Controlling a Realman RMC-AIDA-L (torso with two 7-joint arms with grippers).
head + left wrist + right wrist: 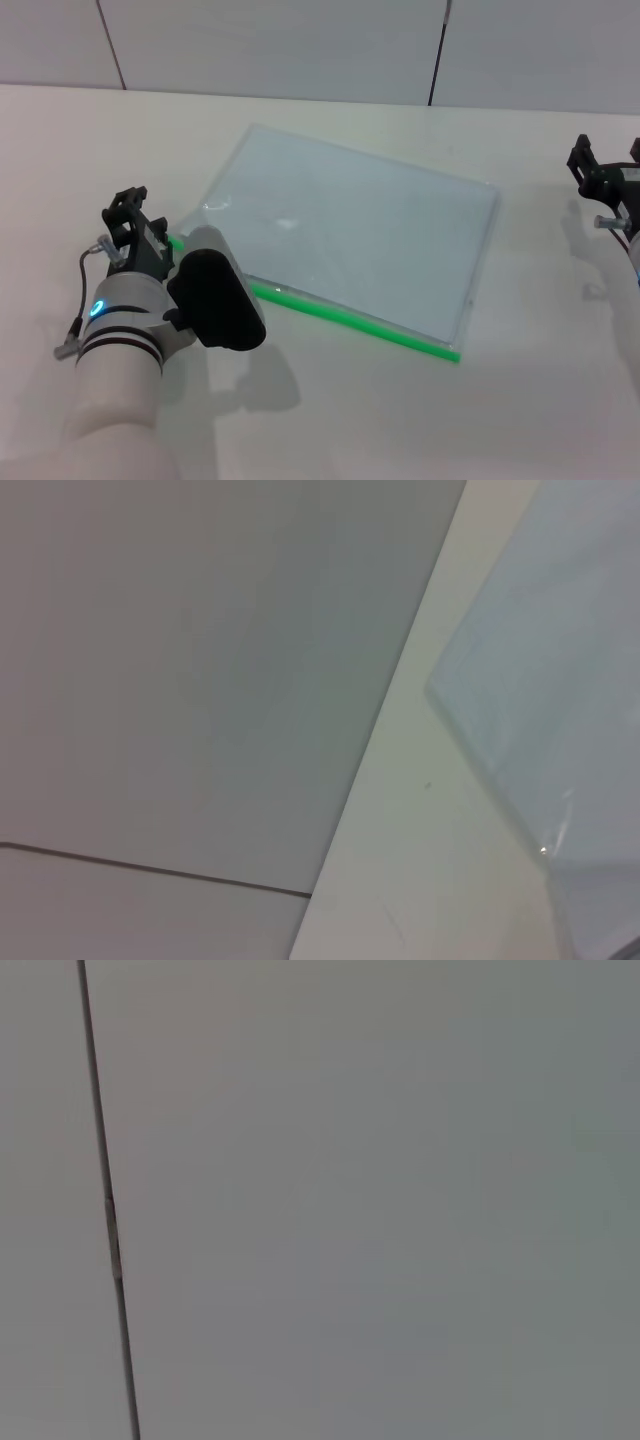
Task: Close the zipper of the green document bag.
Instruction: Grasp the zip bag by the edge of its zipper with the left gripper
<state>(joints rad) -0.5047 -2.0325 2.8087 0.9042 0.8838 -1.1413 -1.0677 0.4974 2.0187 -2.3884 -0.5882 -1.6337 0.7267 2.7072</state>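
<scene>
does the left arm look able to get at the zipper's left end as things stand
Probably yes. The left gripper sits right beside the near-left end of the zipper on the green document bag, with nothing lying between them. The right gripper is parked far off.

White table point(420, 420); green document bag point(360, 235) flat on it, zipper point(350, 315) along near edge.
</scene>
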